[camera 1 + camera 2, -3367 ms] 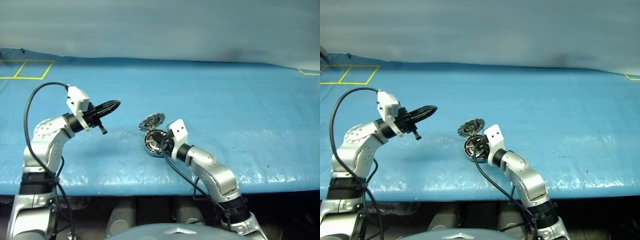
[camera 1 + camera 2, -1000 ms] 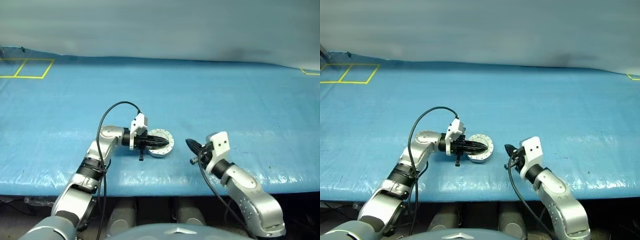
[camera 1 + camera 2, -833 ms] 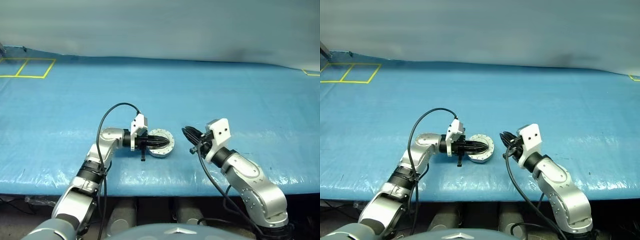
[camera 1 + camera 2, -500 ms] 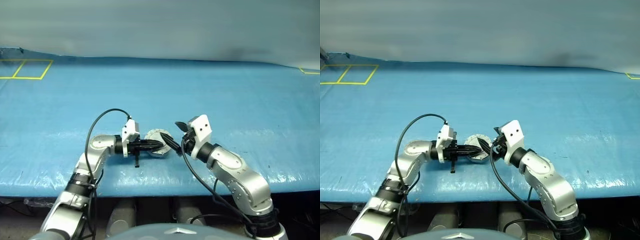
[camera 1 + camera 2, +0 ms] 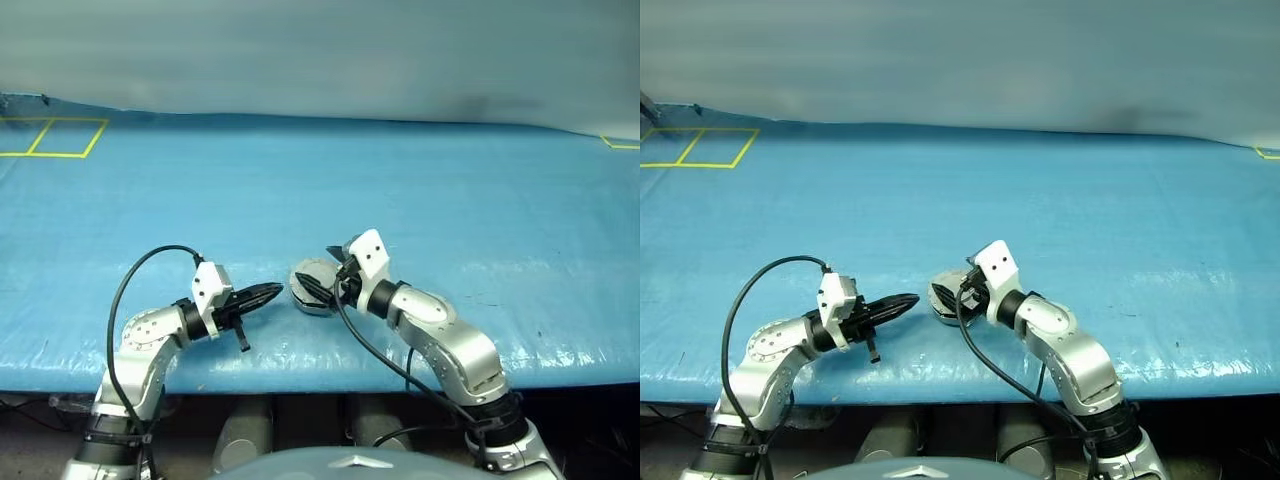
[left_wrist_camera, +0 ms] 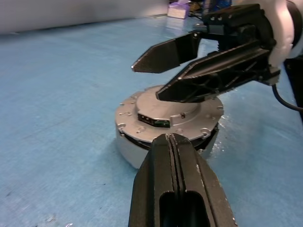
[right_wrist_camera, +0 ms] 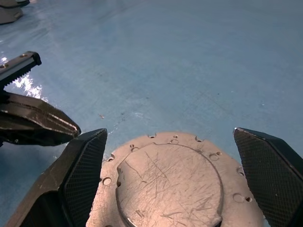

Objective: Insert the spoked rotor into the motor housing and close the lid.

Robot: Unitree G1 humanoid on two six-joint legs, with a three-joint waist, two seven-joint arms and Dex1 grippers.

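The motor housing [image 6: 137, 150] sits on the blue table near its front edge, with the light-grey lid [image 7: 170, 189] lying flat on top of it. The spoked rotor is hidden. My right gripper [image 5: 318, 277] hovers just over the lid, open wide, one finger [image 7: 83, 170] on each side of the disc, holding nothing. My left gripper [image 5: 277, 289] is shut and empty, level, pointing at the housing from its left with a small gap between them. In the left wrist view its closed fingertips [image 6: 171, 142] sit just short of the housing wall.
The blue table cover [image 5: 450, 200] spreads wide behind and to both sides of the housing. Yellow tape lines [image 5: 55, 138] mark the far left corner. The table's front edge [image 5: 300, 365] runs close below both grippers.
My left gripper has drawn back leftward off the lid, staying shut. My right gripper has opened and swung left until it straddles the lid.
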